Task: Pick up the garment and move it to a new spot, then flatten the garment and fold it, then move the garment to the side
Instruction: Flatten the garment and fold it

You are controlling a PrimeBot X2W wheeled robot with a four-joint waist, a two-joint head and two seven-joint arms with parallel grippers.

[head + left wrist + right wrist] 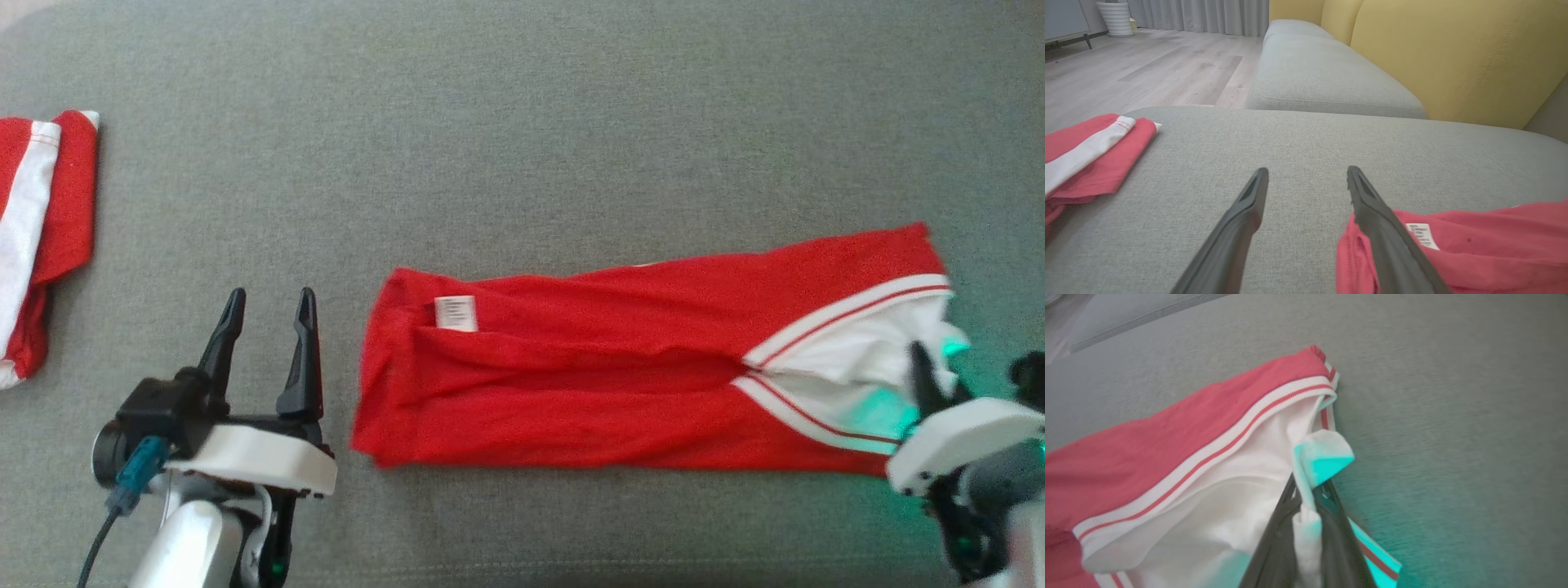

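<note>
Red garment (588, 384) spread in a long folded strip on grey cushion (522, 122). Right gripper (1308, 486) at its right end, jaws pinching white fabric. Left gripper (271, 296) just beside the opposite end, jaws spread wide.

We're in a home here, a living room by the look of it: underfoot of everything is a wide grey woven-fabric sofa seat cushion (1306, 139), a second grey seat cushion (1327, 77) runs on beyond it, and plump mustard-yellow fabric back cushions (1453, 57) rise on the right. Past the sofa edge there's pale wood-plank floor (1147, 69), long grey pleated curtains (1208, 16), a white ribbed round pot (1117, 18) at their foot, and a pale cabinet on a slim dark leg (1065, 20). Laundry too: a red jersey garment with white striped trim (612, 376) lies on the cushion, a folded red-and-white garment (41, 237) well apart from it
</note>
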